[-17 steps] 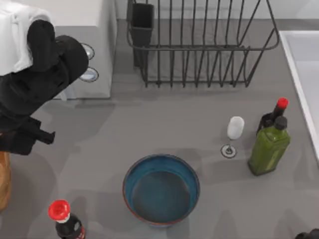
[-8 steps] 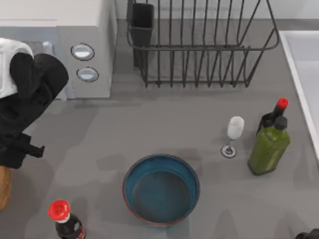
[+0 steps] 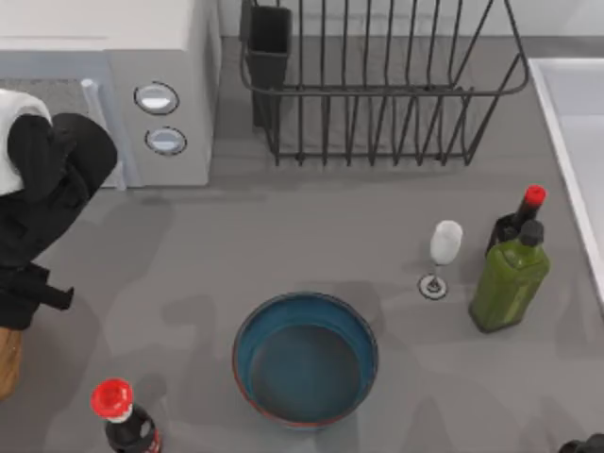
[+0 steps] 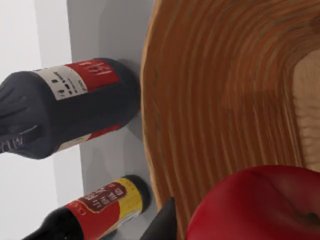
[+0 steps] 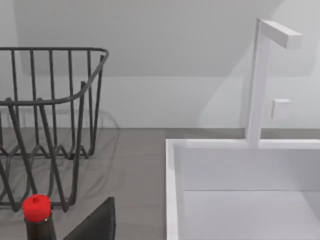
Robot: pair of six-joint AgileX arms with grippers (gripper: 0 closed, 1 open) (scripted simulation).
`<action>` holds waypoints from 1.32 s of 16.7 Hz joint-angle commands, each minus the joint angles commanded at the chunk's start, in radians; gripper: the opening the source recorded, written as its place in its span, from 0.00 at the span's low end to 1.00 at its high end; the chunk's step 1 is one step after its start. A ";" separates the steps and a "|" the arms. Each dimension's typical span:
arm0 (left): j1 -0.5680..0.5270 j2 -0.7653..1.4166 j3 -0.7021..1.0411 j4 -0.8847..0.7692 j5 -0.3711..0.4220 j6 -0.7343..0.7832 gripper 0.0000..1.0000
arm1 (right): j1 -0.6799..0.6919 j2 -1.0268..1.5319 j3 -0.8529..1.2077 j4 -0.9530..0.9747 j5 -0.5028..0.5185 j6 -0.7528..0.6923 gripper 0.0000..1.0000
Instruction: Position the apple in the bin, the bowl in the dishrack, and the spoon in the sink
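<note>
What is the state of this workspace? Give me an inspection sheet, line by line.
Surface: grey table, flat.
Job's things: apple close under the left wrist camera, over the wooden bin; bowl upright and empty on the table; dishrack holding no dishes; sink at the right edge.
Clutter: wine glass, green bottle, red-capped dark bottle behind it, another red-capped bottle at lower left, microwave.
Grippers: left gripper at the left edge by the bin; right arm parked at the bottom right corner.
Cables: nothing seen.
Surroundings: pale wall, faucet.
</note>
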 joint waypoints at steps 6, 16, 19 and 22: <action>0.000 0.000 0.000 0.000 0.000 0.000 0.60 | 0.000 0.000 0.000 0.000 0.000 0.000 1.00; 0.000 0.000 0.000 0.000 0.000 0.000 1.00 | 0.000 0.000 0.000 0.000 0.000 0.000 1.00; 0.000 0.000 0.000 0.000 0.000 0.000 1.00 | 0.000 0.000 0.000 0.000 0.000 0.000 1.00; 0.000 -0.010 -0.004 0.002 -0.003 0.003 1.00 | 0.000 0.000 0.000 0.000 0.000 0.000 1.00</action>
